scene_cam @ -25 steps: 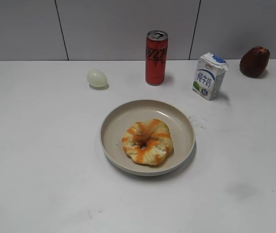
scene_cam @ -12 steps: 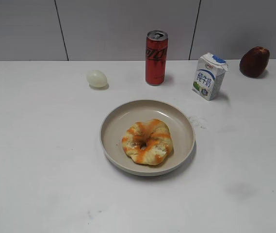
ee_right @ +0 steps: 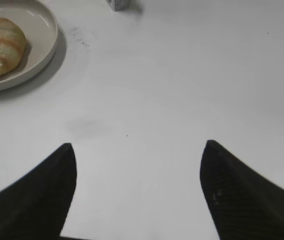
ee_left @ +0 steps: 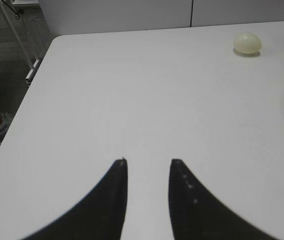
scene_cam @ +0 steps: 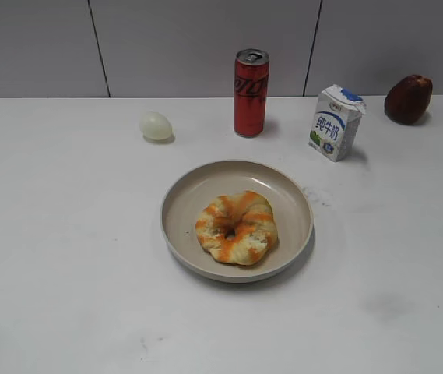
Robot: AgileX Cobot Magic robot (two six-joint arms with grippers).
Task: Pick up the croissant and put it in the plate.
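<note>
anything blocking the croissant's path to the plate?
Nothing visible. The croissant already lies inside the plate. The can, milk carton, egg and dark red fruit all stand apart, behind the plate. Both claws, left and right, are open and empty over bare table.

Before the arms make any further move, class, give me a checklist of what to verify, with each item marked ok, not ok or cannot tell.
1. The croissant lies inside the plate: ok.
2. The croissant rests flat, clear of the rim: ok.
3. The left tool is empty with a narrow gap, above bare table: ok.
4. The right tool is wide open, empty and away from the plate: ok.
5. The can, milk carton, egg and dark red fruit stand apart from the plate: ok.
6. Arm clearance in the exterior view: cannot tell, no arm shows there.
</note>
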